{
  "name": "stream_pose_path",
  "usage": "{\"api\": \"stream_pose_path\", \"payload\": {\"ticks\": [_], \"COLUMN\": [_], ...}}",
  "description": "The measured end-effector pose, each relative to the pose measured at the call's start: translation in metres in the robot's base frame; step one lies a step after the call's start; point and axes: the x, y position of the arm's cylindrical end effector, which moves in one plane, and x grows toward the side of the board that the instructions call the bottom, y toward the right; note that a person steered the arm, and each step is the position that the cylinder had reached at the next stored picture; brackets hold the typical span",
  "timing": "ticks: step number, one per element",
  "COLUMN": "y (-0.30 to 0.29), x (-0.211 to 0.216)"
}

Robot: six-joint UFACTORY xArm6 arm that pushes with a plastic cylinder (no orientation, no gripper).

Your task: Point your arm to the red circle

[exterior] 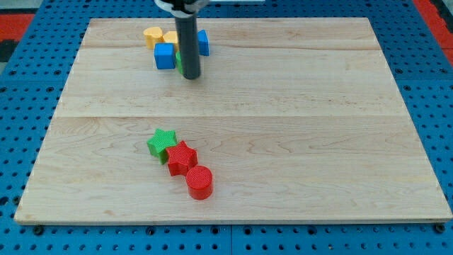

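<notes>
Red circle (199, 182): nearest block to the camera, in the near-left part of the board; a short upright cylinder. This is the task's thing.
Red star (182, 157): just beyond the red circle and slightly to its left, touching it or nearly so.
Green star (162, 143): next in the same diagonal row, far-left of the red star and pressed against it.
Row layout: I read the three near blocks as one line running from near-right to far-left.
Wooden board (297, 142): pale planks lying on a blue perforated table (14, 142); red surface (435, 14) shows at the far corners.
My tip (191, 76): lower end of the dark rod, resting on the board in the far-left region, well apart from the red circle and roughly in line with it along the near-far direction.
Blue cube (165, 56): just left of my tip, near it; I cannot tell whether they touch.
Green block (180, 60): only a sliver shows at the rod's left edge; shape not readable.
Second blue block (203, 42): right of the rod, partly hidden behind it.
Yellow blocks (153, 35): farthest of the cluster, two pieces side by side left of the rod; exact shapes unclear.
Fingers: none fitted, so I have no spread or pinch to report; the rod holds nothing.
</notes>
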Motion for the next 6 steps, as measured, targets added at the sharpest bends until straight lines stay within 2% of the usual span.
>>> {"api": "stream_pose_path", "payload": {"ticks": [2,3,4,5,6], "y": [0.010,0.062,0.149,0.142,0.074], "x": [-0.013,0.046,0.145,0.227,0.247]}}
